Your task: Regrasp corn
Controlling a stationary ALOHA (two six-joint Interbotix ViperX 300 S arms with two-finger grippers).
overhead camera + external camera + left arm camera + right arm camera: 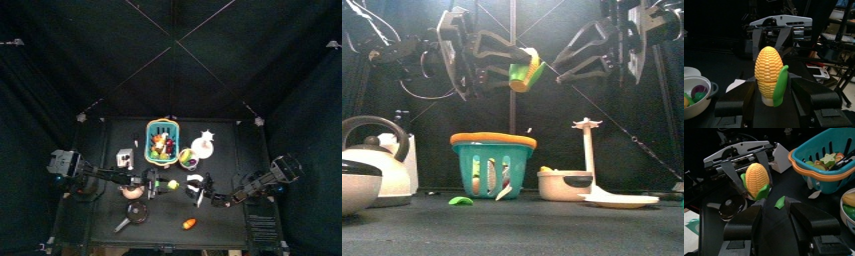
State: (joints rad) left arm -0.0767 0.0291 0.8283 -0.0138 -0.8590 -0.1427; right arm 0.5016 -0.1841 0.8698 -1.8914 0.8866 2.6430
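Hanging high over the bench (529, 232), the corn (525, 72) sits clenched in the jaws of the left gripper (513, 62), its yellow kernels and green end tilted a little in the front view. From the left wrist view the corn (771, 75) stands upright between that gripper's own two jaws, which press against it on either side. The right gripper (572, 55) faces it from the other side, close by, with its jaws spread apart and nothing between them; in its wrist view the corn (756, 180) shows just ahead, gripped by the other arm's black fingers.

Down below, a teal basket (492, 165) with an orange rim stands on the bench, mixed toy food inside it (824, 162). To its left is a white and black kettle (372, 165). To its right sit a small bowl (564, 185) and a white plate (625, 200) bearing a tall white stand (587, 150). A small green piece (461, 201) lies in front of the basket.
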